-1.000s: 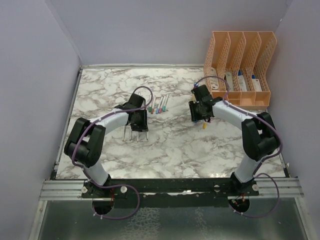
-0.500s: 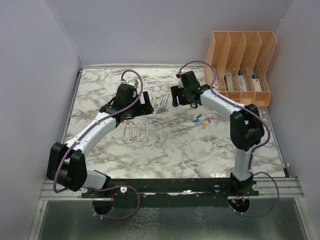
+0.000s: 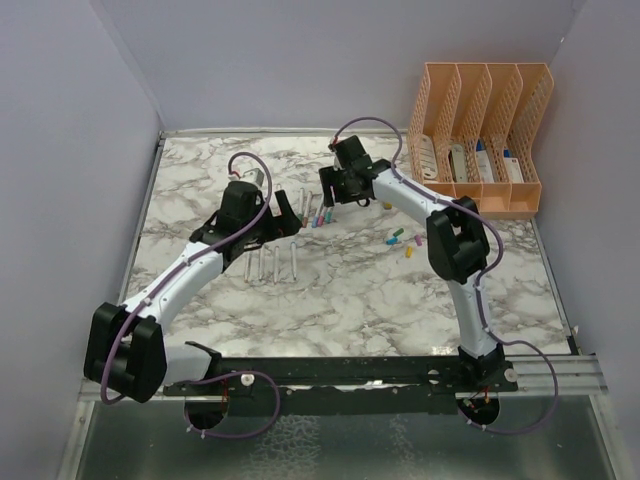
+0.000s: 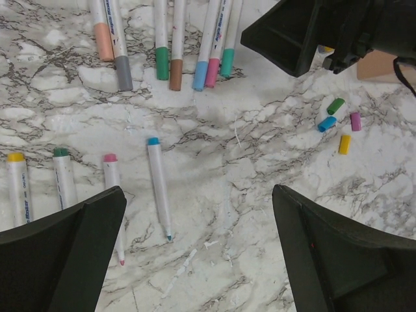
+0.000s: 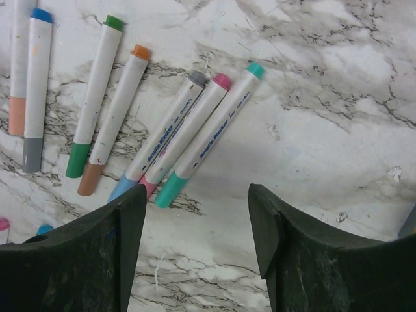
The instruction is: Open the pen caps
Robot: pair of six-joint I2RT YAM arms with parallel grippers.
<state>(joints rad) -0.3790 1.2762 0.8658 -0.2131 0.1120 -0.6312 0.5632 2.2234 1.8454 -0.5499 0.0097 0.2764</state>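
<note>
Hovering, left fingers [image 4: 58, 260] spread wide, just nearside of the capped pens [image 4: 177, 32] on the surface [image 4: 260, 195]. Holding right fingers [image 5: 71, 260] apart over those pens. Leaving four loose pen caps [image 4: 335, 106] lying to their right.

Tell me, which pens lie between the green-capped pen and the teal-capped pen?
Three pens, clearest in the right wrist view: the brown-capped pen, the blue-capped pen, then the pink-capped pen.
</note>
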